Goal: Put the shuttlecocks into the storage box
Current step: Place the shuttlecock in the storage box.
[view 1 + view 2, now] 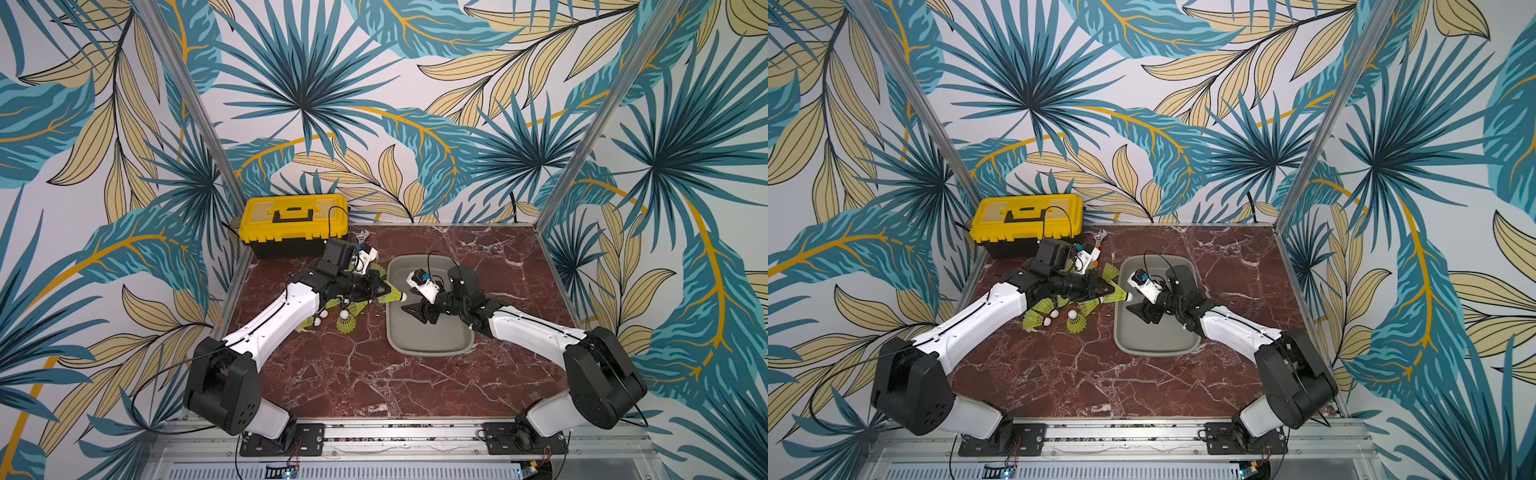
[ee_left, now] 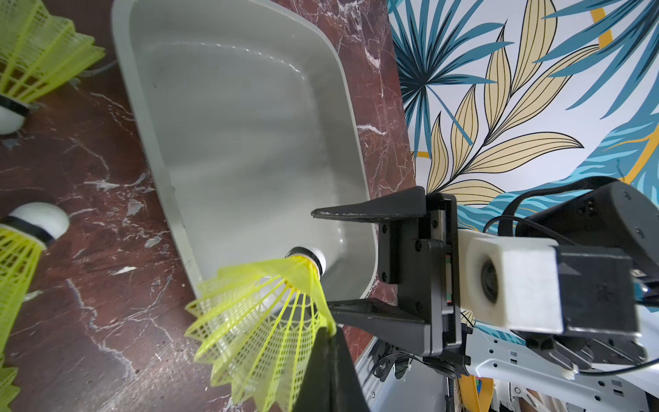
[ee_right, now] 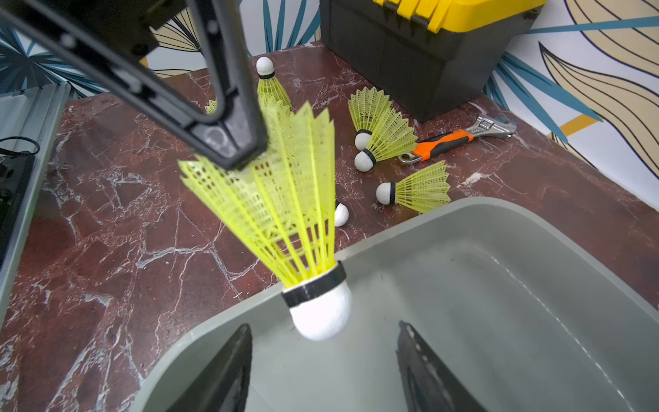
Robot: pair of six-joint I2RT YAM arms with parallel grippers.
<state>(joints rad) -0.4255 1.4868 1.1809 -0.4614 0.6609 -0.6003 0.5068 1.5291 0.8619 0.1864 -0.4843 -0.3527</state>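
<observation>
Red marble table (image 1: pixel 374 374) | storage box (image 1: pixel 428 351): grey floor bare, right end effector (image 1: pixel 417 313) over it, jaws apart, gripping nothing | left end effector (image 1: pixel 384 288) clamped on shuttlecock (image 1: pixel 394 296) skirt, white tip over box rim | other shuttlecocks (image 1: pixel 347 322) on table beside box

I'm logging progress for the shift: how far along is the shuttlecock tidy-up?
Done: nothing yet; no shuttlecock shows inside the storage box. In hand: the left gripper is shut on the skirt of one held shuttlecock, its white tip over the box's rim; the right gripper hangs open and empty over the box. Left: the loose shuttlecocks on the table near the yellow toolbox and the wrench.
</observation>
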